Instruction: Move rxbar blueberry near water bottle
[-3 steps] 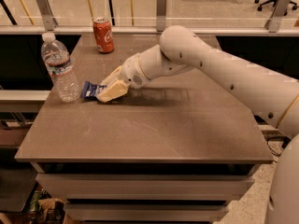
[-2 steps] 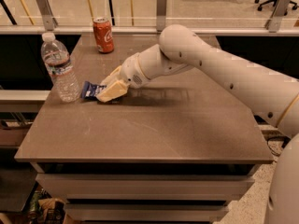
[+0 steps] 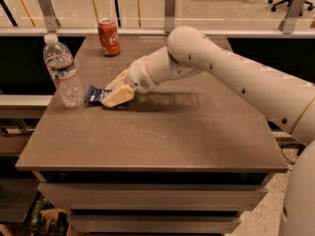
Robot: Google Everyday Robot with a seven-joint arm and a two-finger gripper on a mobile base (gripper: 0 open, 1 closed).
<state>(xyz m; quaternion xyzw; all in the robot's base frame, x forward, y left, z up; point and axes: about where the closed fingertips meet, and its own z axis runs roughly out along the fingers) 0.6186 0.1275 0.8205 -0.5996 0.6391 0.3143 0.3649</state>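
Reaching in from the right across the worktop with the white arm, bending at the elbow above the far half and angling down toward the left side. Releasing the rxbar blueberry at its right end from the claw, with the pale fingers opening wide at the dark blue wrapper. Leaving that bar low at the worktop's left side, with its free left end poking out toward the water bottle. Being unable to tell surface contact from a slight hover under the bar. Finding the bar just beside the bottle's lower part, on its right, too close for telling touching from barely apart. Finding the bottle itself standing upright near the worktop's left edge, white cap on top and label band around its middle. Spotting a red soda can standing upright at the far edge, well apart from the bar and beyond the claw.
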